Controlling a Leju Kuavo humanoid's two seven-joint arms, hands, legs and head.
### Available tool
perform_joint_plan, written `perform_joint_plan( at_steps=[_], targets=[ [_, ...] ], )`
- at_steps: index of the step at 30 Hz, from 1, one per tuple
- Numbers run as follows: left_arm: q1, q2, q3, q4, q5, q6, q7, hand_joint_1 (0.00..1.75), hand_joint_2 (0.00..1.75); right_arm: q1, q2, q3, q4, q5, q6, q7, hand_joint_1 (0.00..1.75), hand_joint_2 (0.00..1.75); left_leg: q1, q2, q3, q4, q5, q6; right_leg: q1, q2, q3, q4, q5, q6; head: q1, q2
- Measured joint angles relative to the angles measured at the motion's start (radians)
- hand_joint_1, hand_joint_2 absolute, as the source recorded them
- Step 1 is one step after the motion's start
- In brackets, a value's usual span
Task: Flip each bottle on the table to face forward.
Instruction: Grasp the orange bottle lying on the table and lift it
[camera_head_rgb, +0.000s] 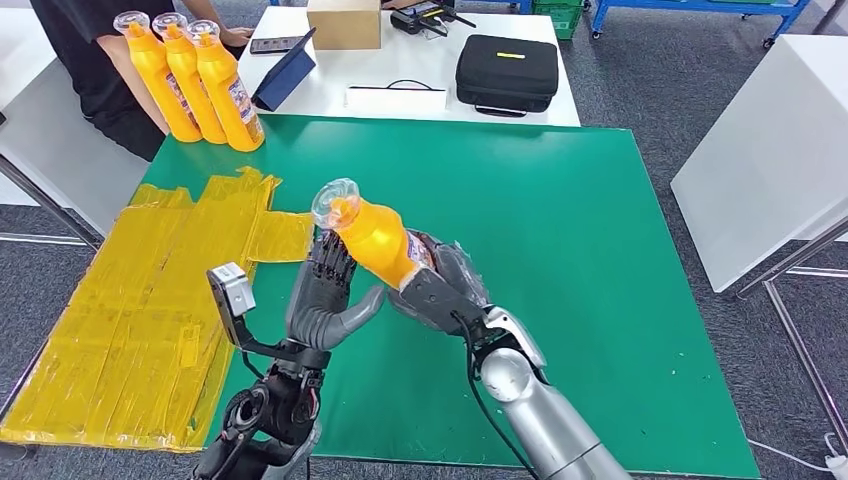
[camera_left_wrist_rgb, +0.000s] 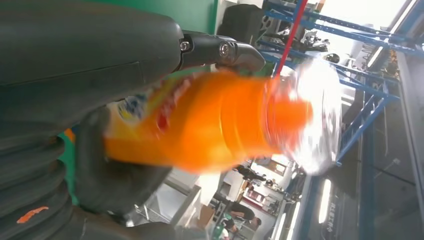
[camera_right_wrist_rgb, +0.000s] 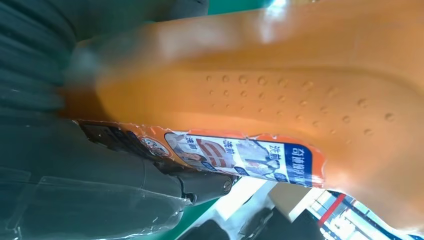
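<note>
An orange bottle (camera_head_rgb: 375, 238) with a clear cap is held tilted above the green table (camera_head_rgb: 580, 210), cap up and toward the left. My right hand (camera_head_rgb: 440, 285) grips its lower body; the label (camera_right_wrist_rgb: 240, 157) shows in the right wrist view. My left hand (camera_head_rgb: 326, 298) stands beside the bottle with fingers (camera_head_rgb: 331, 265) straight up against its neck side and thumb spread out below. The left wrist view shows the bottle (camera_left_wrist_rgb: 215, 125) blurred, with one finger (camera_left_wrist_rgb: 220, 50) along it. Three more orange bottles (camera_head_rgb: 195, 80) stand upright in a row at the table's far left corner.
Crumpled yellow sheeting (camera_head_rgb: 150, 300) covers the table's left side. Behind it a white table (camera_head_rgb: 400, 75) carries a black case (camera_head_rgb: 507, 70), a cardboard box (camera_head_rgb: 344, 22) and a tablet (camera_head_rgb: 285, 72). A person (camera_head_rgb: 80, 60) stands at far left. Another white table (camera_head_rgb: 770, 150) is to the right.
</note>
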Motion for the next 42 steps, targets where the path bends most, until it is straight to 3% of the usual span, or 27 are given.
perform_joint_plan(
  at_steps=[12,25,42],
  targets=[
    [-0.085,-0.023,0.014,0.083,0.058,0.002,0.008,0.00,1.75,-0.110,0.086,0.011,0.198,0.028,-0.038,-0.032,1.75,1.75,0.000,0.000,0.000,0.000,0.000,0.000,0.000,0.000,0.000,0.000,0.000,0.000,0.000,0.000],
    [-0.111,-0.033,0.031,0.127,0.086,0.012,0.018,0.00,1.75,-0.113,0.114,0.065,0.246,0.143,-0.064,-0.028,1.75,1.75,0.000,0.000,0.000,0.000,0.000,0.000,0.000,0.000,-0.001,0.000,0.000,0.000,0.000,0.000],
    [-0.164,-0.055,0.035,0.199,0.109,0.013,0.032,0.00,1.75,-0.123,0.124,0.087,0.251,0.175,-0.076,0.012,1.75,1.75,0.000,0.000,0.000,0.000,0.000,0.000,0.000,0.000,0.000,0.000,0.000,0.000,0.000,0.000]
  ],
)
